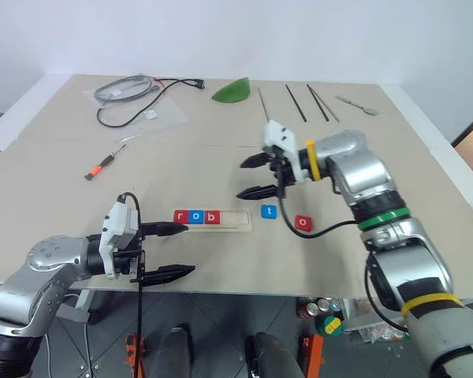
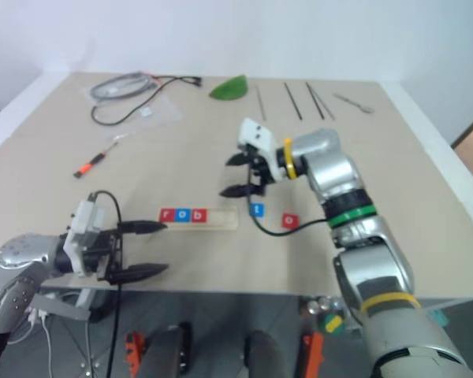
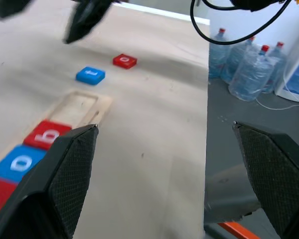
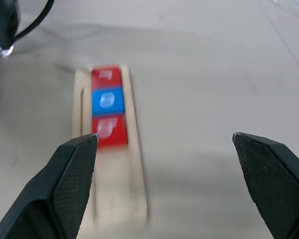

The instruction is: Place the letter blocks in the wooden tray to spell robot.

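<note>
wooden tray (image 1: pixel 235 220) near the table's (image 1: pixel 221 165) front edge, its left part holding three letter blocks: red r (image 1: pixel 180 216), blue o (image 1: pixel 196 216), red b (image 1: pixel 212 216). at the tray's 3 o'clock, loose on the table, lie blue t (image 1: pixel 269 211) and red o (image 1: pixel 303 223). right gripper (image 1: pixel 253 177) hangs above, at the tray's 1 o'clock, fingers spread, empty. left gripper (image 1: pixel 170 250) at 7 o'clock, fingers spread, empty.

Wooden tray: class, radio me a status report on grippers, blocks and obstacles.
Left gripper open, right gripper open, both empty. Wooden tray holds r, o, b. Blue t block and red o block on table beside it. Nothing blocking.
</note>
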